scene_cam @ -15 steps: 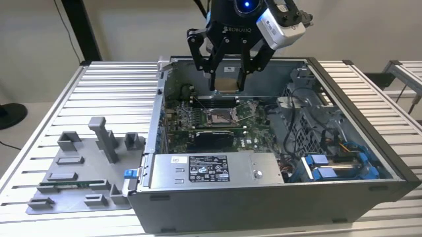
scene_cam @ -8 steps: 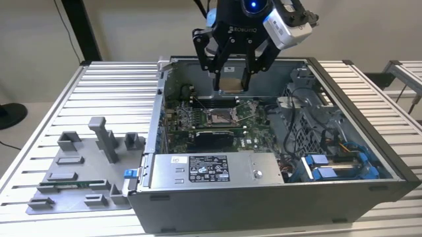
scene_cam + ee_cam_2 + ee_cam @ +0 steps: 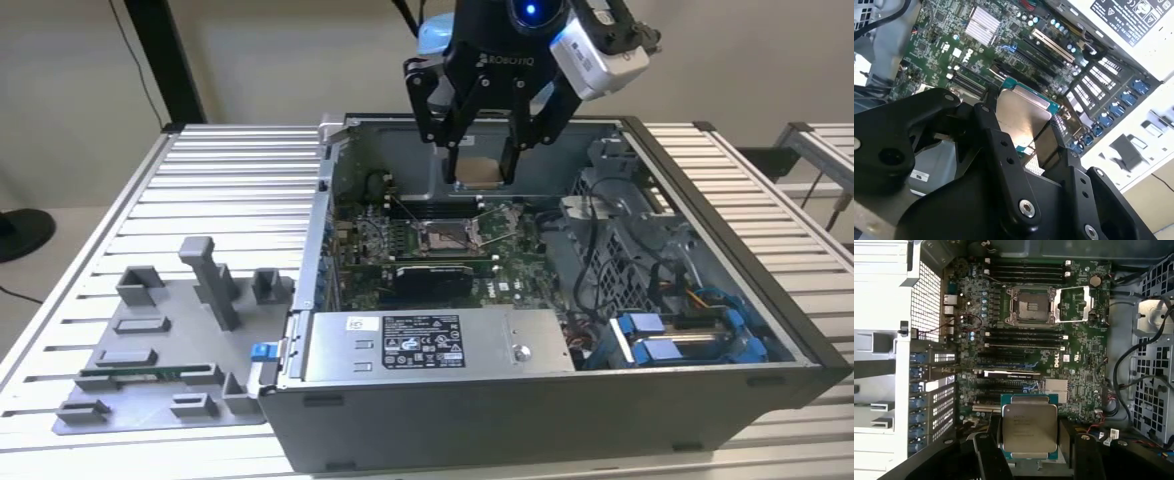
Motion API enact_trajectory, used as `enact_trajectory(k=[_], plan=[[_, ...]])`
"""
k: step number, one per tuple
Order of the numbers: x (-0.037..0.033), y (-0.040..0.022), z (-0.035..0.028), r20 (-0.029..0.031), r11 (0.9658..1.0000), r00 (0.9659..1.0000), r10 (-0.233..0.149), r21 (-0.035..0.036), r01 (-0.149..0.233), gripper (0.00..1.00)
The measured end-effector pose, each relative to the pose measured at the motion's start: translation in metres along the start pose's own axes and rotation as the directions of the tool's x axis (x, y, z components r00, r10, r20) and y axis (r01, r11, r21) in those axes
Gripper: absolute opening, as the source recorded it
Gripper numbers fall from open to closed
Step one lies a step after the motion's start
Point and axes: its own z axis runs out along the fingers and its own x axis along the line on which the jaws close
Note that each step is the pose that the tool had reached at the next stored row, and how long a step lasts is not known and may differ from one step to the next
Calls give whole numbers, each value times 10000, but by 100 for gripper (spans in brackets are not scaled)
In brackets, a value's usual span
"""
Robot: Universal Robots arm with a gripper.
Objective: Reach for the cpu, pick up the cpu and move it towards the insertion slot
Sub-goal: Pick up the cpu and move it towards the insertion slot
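Fingers of the gripper are clamped on the cpu, one dark finger against each of two opposite edges. In both wrist views the chip's pale metal top faces the camera, with a thin green rim showing around it.

Exterior view: gripper hangs above the open computer case, over the back part of the motherboard. Cpu is held clear of the board, not touching anything but the fingers. It sits higher in the picture than the insertion slot, so it appears to be off the socket rather than straight over it.

First wrist view: insertion slot is a square metal-framed socket with a dark centre. Its metal load plate is swung open and lies beside the socket. Rows of long dark memory slots lie between the socket and the held chip.

Exterior view, other items: grey power supply box with a label lies across the near side of the case. Blue drive brackets sit at the exterior view's right inside the case. Grey plastic tray with upright blocks lies on the slatted table at the exterior view's left, well apart from the gripper; a narrow green memory stick lies in it.
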Motion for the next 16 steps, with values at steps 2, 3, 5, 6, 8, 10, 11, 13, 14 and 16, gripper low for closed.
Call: enact_trajectory(k=[2, 3, 5, 6, 8, 10, 11, 13, 14, 16], plan=[[-24, 0, -1, -2, 10000, 10000, -1, 0, 1, 0], [-37, 0, -1, -3, 10000, 10000, -1, -1, 1, 0], [-67, -1, -2, -8, 10000, 10000, -1, -1, 1, 0], [-83, -1, -2, -11, 10000, 10000, -1, 0, 1, 0], [-118, -1, -4, -16, 10000, 10000, -1, 0, 1, 0], [-152, -2, -5, -22, 10000, 10000, 1, 0, -1, 0], [-170, -2, -5, -24, 10000, 10000, 0, -1, 0, 0], [-202, -2, -6, -28, 10000, 10000, 0, -1, 0, 0], [-218, -2, -7, -30, 10000, 10000, 1, 0, -1, 0], [-255, -3, -8, -38, 10000, 10000, 1, -1, -1, 0]])
